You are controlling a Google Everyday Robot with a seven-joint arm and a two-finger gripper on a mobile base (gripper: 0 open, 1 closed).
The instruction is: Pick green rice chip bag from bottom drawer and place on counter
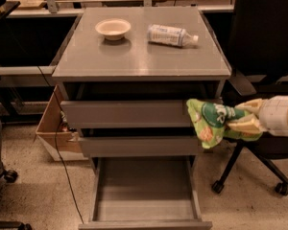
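Note:
My gripper (242,118) comes in from the right edge and is shut on the green rice chip bag (209,122). It holds the bag in the air at the cabinet's right side, level with the two upper drawer fronts and below the counter (139,63). The bag hangs crumpled from the fingers (245,124), its white lettering showing. The bottom drawer (144,217) is pulled open toward me and its tray holds nothing.
On the counter stand a small white bowl (113,28) at the back left and a clear plastic bottle (172,35) lying at the back right. A black office chair (259,56) stands right of the cabinet. A cardboard box (55,128) sits on the floor at left.

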